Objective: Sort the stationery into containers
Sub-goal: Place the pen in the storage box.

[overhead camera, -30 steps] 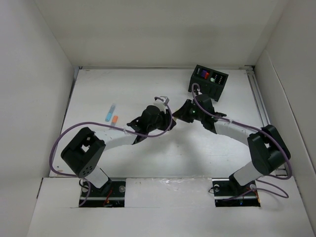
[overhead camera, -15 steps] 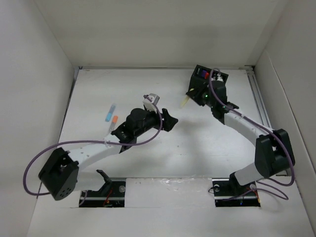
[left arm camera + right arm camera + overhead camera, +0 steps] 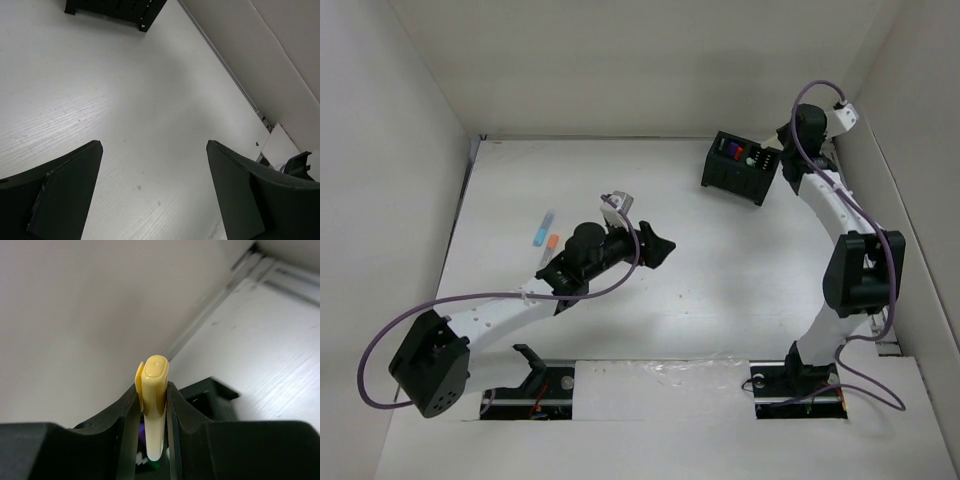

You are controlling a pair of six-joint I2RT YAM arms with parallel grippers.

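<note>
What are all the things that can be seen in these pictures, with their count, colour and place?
box: one, black, far right part of the table
purple pen: one, inside the box at its left end; other contents too small to tell
light blue pen: one, lying on the table's left
orange pen: one, right beside the light blue pen
yellow pen: one, clamped in the right gripper
table: one, white
left gripper: open, empty, over mid-table
right gripper: shut on the yellow pen, near the box
</note>
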